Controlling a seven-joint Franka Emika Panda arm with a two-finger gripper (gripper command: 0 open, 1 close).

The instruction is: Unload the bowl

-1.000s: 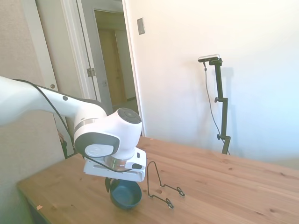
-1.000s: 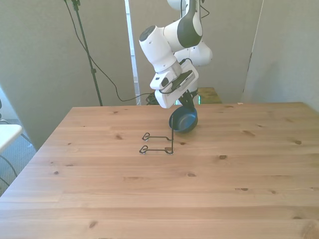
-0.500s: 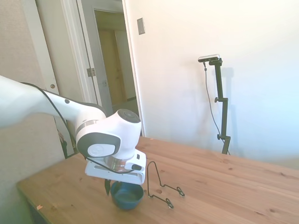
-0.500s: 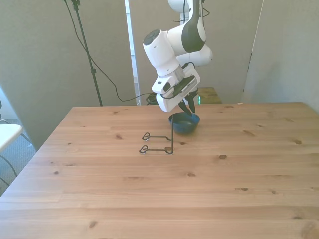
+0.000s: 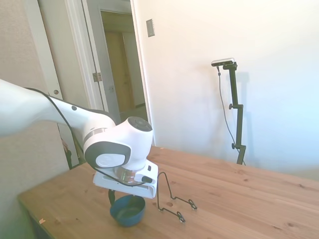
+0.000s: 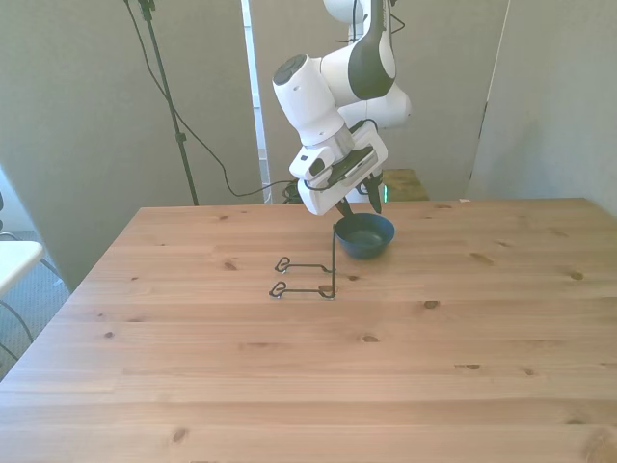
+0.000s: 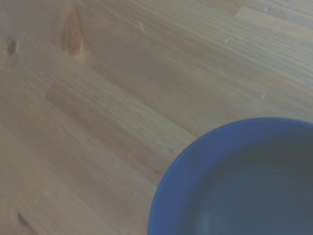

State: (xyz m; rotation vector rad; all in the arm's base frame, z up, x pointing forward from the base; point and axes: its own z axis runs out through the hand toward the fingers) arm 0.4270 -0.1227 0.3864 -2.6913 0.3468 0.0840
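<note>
The bowl (image 6: 364, 234) is seen upright on the table (image 6: 289, 367) directly below the gripper (image 6: 359, 201), beside the wire stand (image 6: 307, 275); the fingers are seen partly open.

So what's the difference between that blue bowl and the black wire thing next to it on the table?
The bowl is solid, round and dark blue; the wire stand is only thin black wire, open all through. The bowl sits low with its opening up, while the stand has one tall upright part rising from two flat legs that end in loops. The bowl lies right under the robot's hand; the stand is beside it. Both rest on the wooden table.
</note>
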